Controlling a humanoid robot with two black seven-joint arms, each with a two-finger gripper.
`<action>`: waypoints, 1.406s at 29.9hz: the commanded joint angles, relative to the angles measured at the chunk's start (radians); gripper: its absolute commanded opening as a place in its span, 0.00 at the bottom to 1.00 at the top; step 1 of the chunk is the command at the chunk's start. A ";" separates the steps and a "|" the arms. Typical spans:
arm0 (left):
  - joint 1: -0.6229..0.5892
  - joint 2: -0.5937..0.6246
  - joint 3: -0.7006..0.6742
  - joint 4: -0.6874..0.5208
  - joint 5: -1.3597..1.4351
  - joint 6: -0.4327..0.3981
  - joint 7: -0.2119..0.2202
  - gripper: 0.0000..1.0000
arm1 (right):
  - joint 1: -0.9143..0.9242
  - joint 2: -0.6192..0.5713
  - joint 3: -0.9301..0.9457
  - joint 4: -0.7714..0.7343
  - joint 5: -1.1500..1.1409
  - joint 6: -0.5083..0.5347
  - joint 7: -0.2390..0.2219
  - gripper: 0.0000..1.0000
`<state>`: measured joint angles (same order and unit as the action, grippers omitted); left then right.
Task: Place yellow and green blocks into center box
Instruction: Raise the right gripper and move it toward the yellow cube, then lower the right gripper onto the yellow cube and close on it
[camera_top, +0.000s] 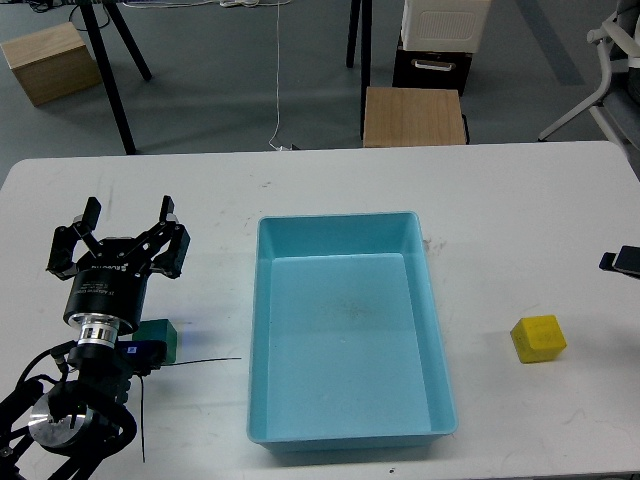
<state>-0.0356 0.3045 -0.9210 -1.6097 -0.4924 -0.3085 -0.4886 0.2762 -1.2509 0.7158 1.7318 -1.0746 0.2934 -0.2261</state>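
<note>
The light blue tray (340, 218) lies in the middle of the white table and holds nothing. The yellow block (538, 338) sits on the table to the right of the tray. The dark green block (162, 338) sits left of the tray, partly hidden behind my left arm. My left gripper (123, 226) is open and empty, with its fingers spread, standing beyond the green block and apart from it. Only a small dark tip of my right gripper (622, 261) shows at the right edge, beyond the yellow block.
A thin black strap end sticks out from my left arm over the table between the green block and the tray. Beyond the table's far edge, on the floor, stand tan wooden boxes (413, 116) (45, 60), black tripod legs (108, 70), a white crate (443, 22) and a chair base (600, 85).
</note>
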 joint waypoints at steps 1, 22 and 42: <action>0.000 -0.002 -0.002 0.011 0.000 -0.003 0.000 1.00 | 0.004 0.059 -0.019 0.000 -0.054 0.016 -0.051 0.96; -0.001 -0.015 -0.006 0.031 0.000 -0.011 0.000 1.00 | 0.379 0.246 -0.397 -0.005 -0.102 0.038 -0.141 0.96; -0.001 -0.013 -0.006 0.031 0.000 -0.011 0.000 1.00 | 0.380 0.246 -0.478 -0.015 -0.107 0.038 -0.180 0.63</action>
<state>-0.0368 0.2911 -0.9266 -1.5785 -0.4924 -0.3191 -0.4887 0.6447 -1.0047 0.2693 1.7183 -1.1827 0.3314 -0.4062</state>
